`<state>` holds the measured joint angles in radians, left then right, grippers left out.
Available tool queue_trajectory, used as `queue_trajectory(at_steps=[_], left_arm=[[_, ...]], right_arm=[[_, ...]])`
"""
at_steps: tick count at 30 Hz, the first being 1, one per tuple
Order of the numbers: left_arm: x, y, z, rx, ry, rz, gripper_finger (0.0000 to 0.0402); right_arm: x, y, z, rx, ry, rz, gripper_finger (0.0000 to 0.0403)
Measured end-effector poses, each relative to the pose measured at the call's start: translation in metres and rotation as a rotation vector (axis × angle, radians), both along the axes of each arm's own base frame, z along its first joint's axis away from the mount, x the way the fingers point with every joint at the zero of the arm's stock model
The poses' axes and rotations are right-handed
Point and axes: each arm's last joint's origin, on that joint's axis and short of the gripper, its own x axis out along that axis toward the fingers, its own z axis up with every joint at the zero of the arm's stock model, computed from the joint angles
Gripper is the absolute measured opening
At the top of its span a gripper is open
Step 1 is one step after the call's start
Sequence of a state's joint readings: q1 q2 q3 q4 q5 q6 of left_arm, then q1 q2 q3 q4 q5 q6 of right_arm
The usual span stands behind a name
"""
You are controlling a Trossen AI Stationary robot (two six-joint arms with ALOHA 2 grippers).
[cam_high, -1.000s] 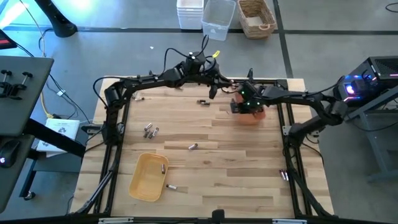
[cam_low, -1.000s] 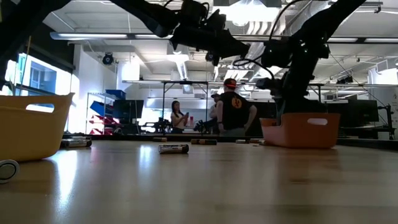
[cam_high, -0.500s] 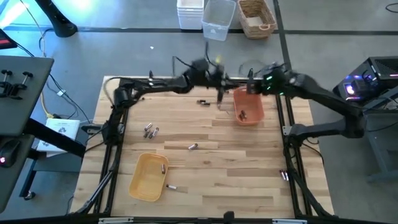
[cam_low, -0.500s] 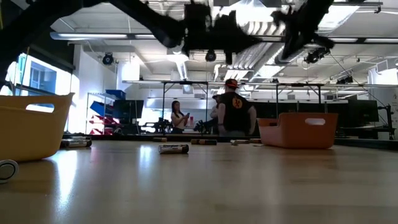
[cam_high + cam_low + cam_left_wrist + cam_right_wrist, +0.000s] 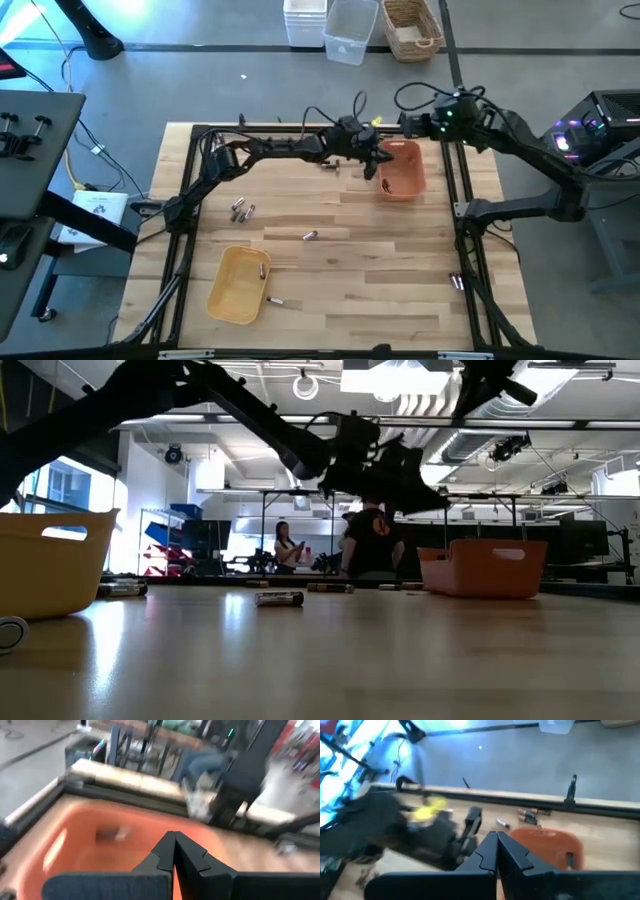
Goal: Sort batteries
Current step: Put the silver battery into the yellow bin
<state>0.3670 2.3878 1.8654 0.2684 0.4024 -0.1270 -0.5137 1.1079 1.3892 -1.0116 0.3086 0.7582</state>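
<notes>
A: Is the left gripper (image 5: 377, 163) carrying anything over the orange tray (image 5: 408, 185)?

B: No, its fingers are sitting closed, empty. The right gripper (image 5: 496, 851) is hanging shut too. Batteries (image 5: 243, 210) are lying across the desk (image 5: 350, 300); it should open before descending.

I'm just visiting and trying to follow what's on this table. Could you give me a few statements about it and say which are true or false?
1. The left claw is over the edge of the orange tray. True.
2. The yellow tray sits at the far side of the table, beside the orange one. False: it lies near the front left.
3. Both claws are shut. True; the right claw shows its fingers together.
4. All batteries are already in trays. False: loose batteries lie on the wood.
5. The left claw is wide open. False: its fingers are together.
</notes>
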Motion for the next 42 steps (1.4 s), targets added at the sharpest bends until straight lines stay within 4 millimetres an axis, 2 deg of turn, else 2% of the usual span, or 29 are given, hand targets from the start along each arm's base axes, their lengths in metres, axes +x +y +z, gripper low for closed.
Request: queue_trajectory(at_steps=[5,10,11,13,15,17,18,22,24,26,30,34,37,39,42], left_arm=[[-0.002,-0.001,0.015,0.015,-0.006,0.014,0.0001],[-0.007,0.006,0.010,-0.060,0.037,0.010,0.0001],[-0.010,0.009,0.019,-0.076,0.021,-0.004,0.0001],[-0.023,0.014,0.049,-0.113,-0.007,-0.048,0.0001],[-0.040,0.018,0.086,-0.114,-0.027,-0.086,0.0007],[-0.059,0.019,0.111,-0.085,0.010,-0.112,0.0017],[-0.067,0.018,0.117,-0.076,0.059,-0.117,0.0023],[-0.097,0.005,0.118,-0.055,0.302,-0.164,0.0047],[-0.114,-0.004,0.126,-0.069,0.395,-0.192,0.0059],[-0.131,-0.015,0.124,-0.117,0.490,-0.210,0.0070],[-0.158,-0.044,0.094,-0.271,0.704,-0.213,0.0090],[-0.195,-0.087,0.091,-0.352,0.787,-0.169,0.0104],[-0.224,-0.118,0.073,-0.353,0.923,-0.031,0.0112],[-0.243,-0.137,0.068,-0.310,0.977,0.062,0.0119],[-0.265,-0.152,0.055,-0.238,1.055,0.171,0.0135]], right_arm=[[0.000,0.000,0.000,-0.009,0.013,0.014,0.0000],[0.000,0.000,0.000,-0.019,0.028,0.040,0.0000],[0.000,0.000,0.000,-0.021,0.034,0.047,0.0000],[0.002,0.000,0.000,-0.030,0.039,0.076,0.0000],[0.003,-0.001,0.002,-0.063,0.048,0.106,0.0000],[0.006,-0.003,0.002,-0.107,0.045,0.136,0.0000],[0.008,-0.004,0.002,-0.125,0.039,0.149,0.0000],[0.012,-0.013,-0.002,-0.148,-0.007,0.215,0.0002],[0.015,-0.017,-0.007,-0.148,-0.029,0.264,0.0010],[0.018,-0.021,-0.014,-0.145,-0.057,0.317,0.0025],[0.024,-0.026,-0.033,-0.109,-0.099,0.407,0.0072],[0.029,-0.026,-0.048,-0.078,-0.118,0.461,0.0124],[0.034,-0.024,-0.058,-0.074,-0.141,0.523,0.0152],[0.038,-0.022,-0.063,-0.083,-0.166,0.570,0.0162],[0.043,-0.020,-0.068,-0.074,-0.216,0.608,0.0167]])
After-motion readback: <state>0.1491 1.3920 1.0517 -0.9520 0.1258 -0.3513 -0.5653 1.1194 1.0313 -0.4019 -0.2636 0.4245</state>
